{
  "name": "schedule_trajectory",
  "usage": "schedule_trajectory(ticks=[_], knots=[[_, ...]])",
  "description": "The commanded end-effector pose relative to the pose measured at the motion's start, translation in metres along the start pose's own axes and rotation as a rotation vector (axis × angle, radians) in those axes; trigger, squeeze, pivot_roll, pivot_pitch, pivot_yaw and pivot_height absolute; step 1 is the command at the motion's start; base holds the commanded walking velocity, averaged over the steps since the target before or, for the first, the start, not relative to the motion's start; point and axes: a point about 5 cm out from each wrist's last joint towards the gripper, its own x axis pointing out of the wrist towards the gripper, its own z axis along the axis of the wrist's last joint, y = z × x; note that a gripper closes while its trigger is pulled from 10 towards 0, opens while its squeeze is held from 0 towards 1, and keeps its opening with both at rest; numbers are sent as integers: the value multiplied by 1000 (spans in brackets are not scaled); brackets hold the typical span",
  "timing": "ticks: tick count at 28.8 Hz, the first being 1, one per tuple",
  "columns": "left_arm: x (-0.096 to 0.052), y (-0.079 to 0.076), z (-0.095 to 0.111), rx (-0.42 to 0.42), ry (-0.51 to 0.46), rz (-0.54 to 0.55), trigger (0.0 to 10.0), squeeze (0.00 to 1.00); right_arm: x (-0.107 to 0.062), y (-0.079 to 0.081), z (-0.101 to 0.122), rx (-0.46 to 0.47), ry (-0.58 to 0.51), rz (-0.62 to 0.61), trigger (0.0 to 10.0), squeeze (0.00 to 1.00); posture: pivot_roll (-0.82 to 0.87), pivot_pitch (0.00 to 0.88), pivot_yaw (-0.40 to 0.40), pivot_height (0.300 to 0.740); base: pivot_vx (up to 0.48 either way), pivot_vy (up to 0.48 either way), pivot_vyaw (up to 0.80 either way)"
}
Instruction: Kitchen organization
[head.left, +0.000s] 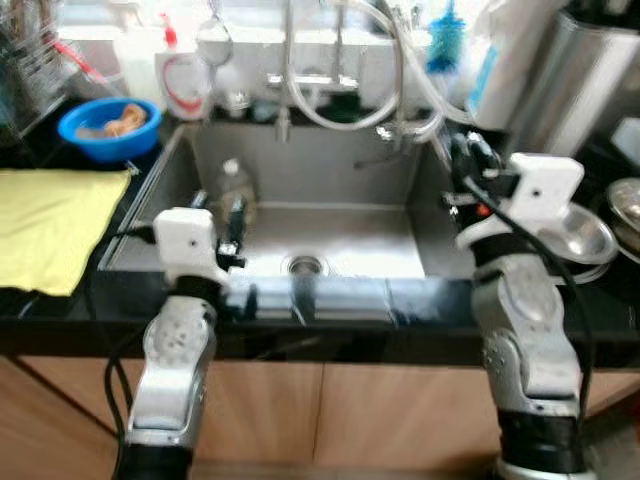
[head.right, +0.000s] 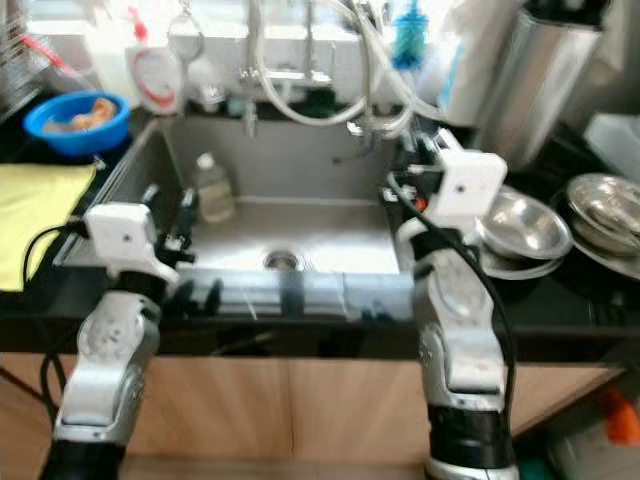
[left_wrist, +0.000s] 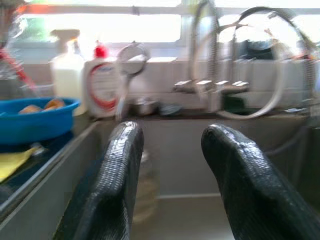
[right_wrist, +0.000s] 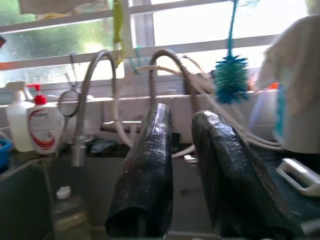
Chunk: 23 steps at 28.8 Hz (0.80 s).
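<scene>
Over the sink, both grippers, left and right, hung open and empty, so the tidying looked barely begun, a bottle left inside.

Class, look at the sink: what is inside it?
In the sink a capped bottle stands near the left wall, and a round drain sits mid-floor. The front floor is hidden by the counter edge.

A sink is set into the table, with a bottle standing inside at its left. A bowl and cloth are placed left; metal dishes are stacked right; taps are mounted behind.
</scene>
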Motion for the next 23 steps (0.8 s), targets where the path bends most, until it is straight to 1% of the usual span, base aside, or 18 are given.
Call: schedule_trajectory(ticks=[1,5,7,9,10,11,12,13,14,15,18,19,20,22,23], knots=[[0,0,0,-7,-3,2,10000,0,2,-1,7,-5,-19,4,10000,0,-82,0,-31,706,0,0,0],[0,-1,-1,-9,3,-3,10000,0,3,-3,11,-42,-15,1,10000,0,-86,0,-32,706,0,0,0],[0,-1,-2,-10,7,-5,10000,0,4,-8,14,-141,23,-10,10000,0,-92,0,-31,706,0,0,0],[-1,-1,-3,-11,13,-7,10000,0,6,-18,15,-258,76,-54,10000,0,-92,0,-31,706,0,0,0],[-1,-1,-3,-11,13,-7,10000,0,6,-18,15,-258,76,-54,10000,0,-92,0,-31,706,0,0,0],[-1,-1,-4,-12,17,-10,10000,0,7,-29,15,-322,113,-94,10000,0,-104,0,-30,706,0,0,0],[0,-1,-5,-12,26,-17,10000,0,8,-47,18,-401,181,-175,10000,255,-108,0,-28,706,0,0,0],[0,-1,-6,-12,27,-18,10000,0,8,-52,18,-417,202,-202,10000,255,-108,0,-28,706,0,0,0],[0,-1,-6,-12,30,-21,10000,0,7,-60,18,-412,230,-236,10000,1000,-112,0,-28,706,0,0,0],[1,-1,-7,-12,32,-24,10000,0,7,-65,17,-415,255,-252,10000,1000,-113,0,-27,706,0,0,0],[2,-1,-8,-11,40,-29,10000,0,4,-76,6,-530,366,-231,10000,1000,-116,0,-28,706,0,0,0],[2,-2,-8,-13,41,-33,10000,0,0,-84,-4,-509,442,-250,10000,1000,-112,0,-29,706,0,0,0],[2,-2,-8,-13,41,-33,10000,0,0,-84,-4,-509,442,-250,10000,1000,-112,0,-29,706,0,0,0],[2,-2,-8,-14,42,-37,10000,0,-2,-87,-10,-457,474,-273,10000,1000,-112,0,-29,706,0,0,0],[1,-2,-9,-14,44,-39,10000,0,-2,-84,-14,-413,486,-266,10000,1000,-109,0,-31,706,0,0,0]])
